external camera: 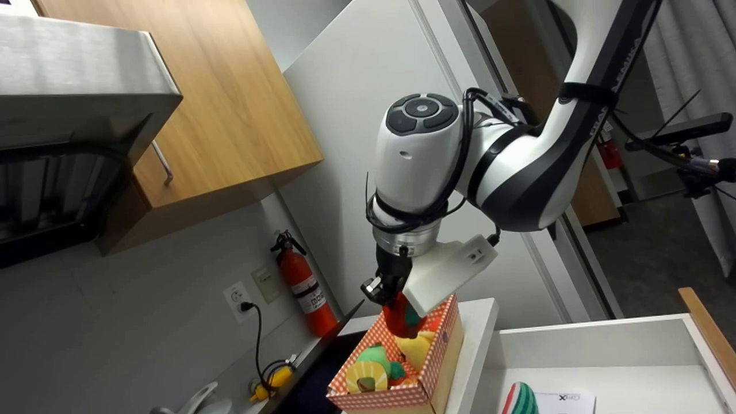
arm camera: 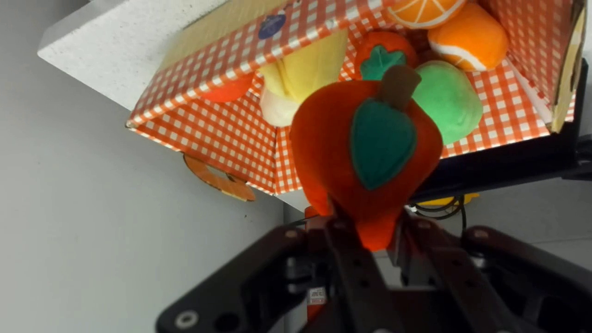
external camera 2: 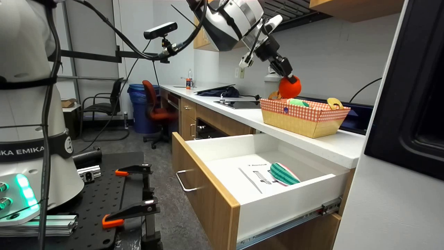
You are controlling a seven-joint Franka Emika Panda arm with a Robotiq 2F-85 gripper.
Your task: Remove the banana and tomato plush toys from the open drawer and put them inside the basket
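White counter bears the checked basket; over it, the gripper pinches a red plush, teal-leafed, brown-stemmed

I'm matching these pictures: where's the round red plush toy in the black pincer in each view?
In an exterior view: red plush toy, below centre, slightly right.
In an exterior view: toy, upper half, right of centre.
Wrist view: toy, near centre.
Shared landmark: red-and-white checked basket.

My arm in smooth glossy plastic, my gripper matt and metal-looking, the red toy in matt plush cloth, the basket of smooth printed card, the drawer faced in smooth wood, its handle shiny metal
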